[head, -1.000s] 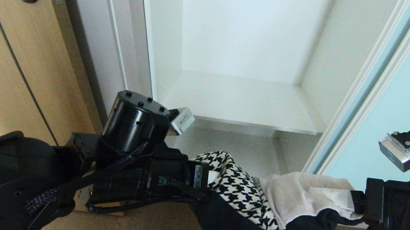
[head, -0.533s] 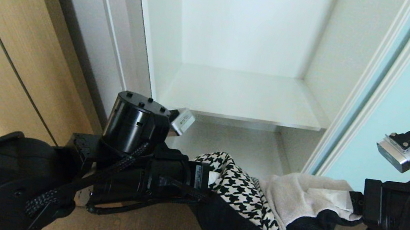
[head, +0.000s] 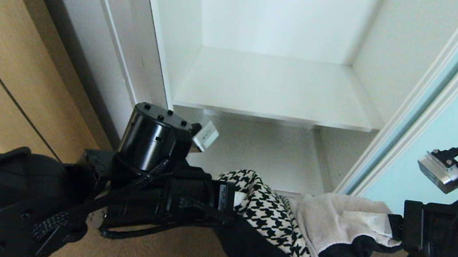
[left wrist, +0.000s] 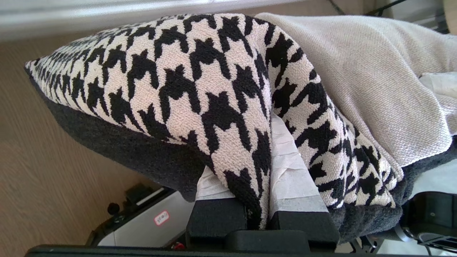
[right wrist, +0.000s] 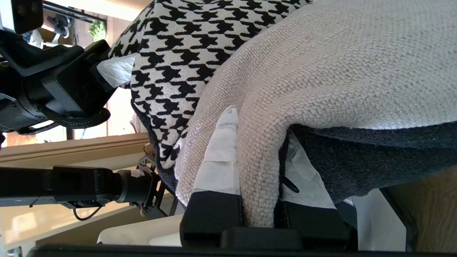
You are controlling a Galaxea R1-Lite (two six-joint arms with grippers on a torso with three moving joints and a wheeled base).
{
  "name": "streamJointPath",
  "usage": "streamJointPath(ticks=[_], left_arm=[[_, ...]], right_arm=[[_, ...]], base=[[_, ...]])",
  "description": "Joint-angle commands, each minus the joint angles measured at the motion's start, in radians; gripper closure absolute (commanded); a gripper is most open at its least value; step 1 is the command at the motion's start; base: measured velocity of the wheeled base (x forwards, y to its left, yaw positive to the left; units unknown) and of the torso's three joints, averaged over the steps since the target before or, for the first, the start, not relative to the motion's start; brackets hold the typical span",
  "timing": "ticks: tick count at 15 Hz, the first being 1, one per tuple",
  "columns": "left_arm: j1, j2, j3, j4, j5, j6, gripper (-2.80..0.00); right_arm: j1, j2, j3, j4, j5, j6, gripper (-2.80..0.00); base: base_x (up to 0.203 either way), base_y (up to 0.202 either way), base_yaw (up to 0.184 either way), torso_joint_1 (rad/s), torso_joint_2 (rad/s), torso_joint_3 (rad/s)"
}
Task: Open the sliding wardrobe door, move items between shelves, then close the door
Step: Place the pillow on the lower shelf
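Both arms [head: 146, 206] are showing matte black housings, braided black cables, silver wrist cameras [head: 440, 172]; pincer fingers [left wrist: 292, 178] are wearing white tape.

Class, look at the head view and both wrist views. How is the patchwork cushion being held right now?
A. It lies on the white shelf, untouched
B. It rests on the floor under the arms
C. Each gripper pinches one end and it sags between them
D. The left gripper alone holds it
C: the left gripper pinches the houndstooth end and the right gripper the cream end, and the cushion sags between them, in front of the white shelf.
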Motion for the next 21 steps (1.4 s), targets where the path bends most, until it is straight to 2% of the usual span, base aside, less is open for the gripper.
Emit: streamJointPath(ticks=[1, 9, 18, 21], left_arm=[[0.000, 0.009, 0.003, -0.003, -0.031, -0.005, 0.00], [0.005, 0.042, -0.008, -0.005, -0.049, -0.043, 0.00], [0.005, 0.043, -0.006, -0.003, -0.050, -0.044, 0.00], [0.005, 0.049, -0.008, -0.005, -0.072, -0.044, 0.00]], right_arm=[[0.000, 0.013, -0.003, -0.001, 0.003, 0.002, 0.00], [0.000, 0.032, -0.006, -0.004, 0.002, 0.002, 0.00], [0.000, 0.043, -0.008, -0.004, 0.003, 0.002, 0.00], [0.000, 0.043, -0.005, -0.004, 0.004, 0.002, 0.00]], base=[[0.000, 0.000, 0.000, 0.005, 0.00, -0.203], [0.000, 0.000, 0.000, 0.004, 0.00, -0.198], [0.000, 0.000, 0.000, 0.001, 0.00, -0.197], [0.000, 0.000, 0.000, 0.004, 0.00, -0.202]])
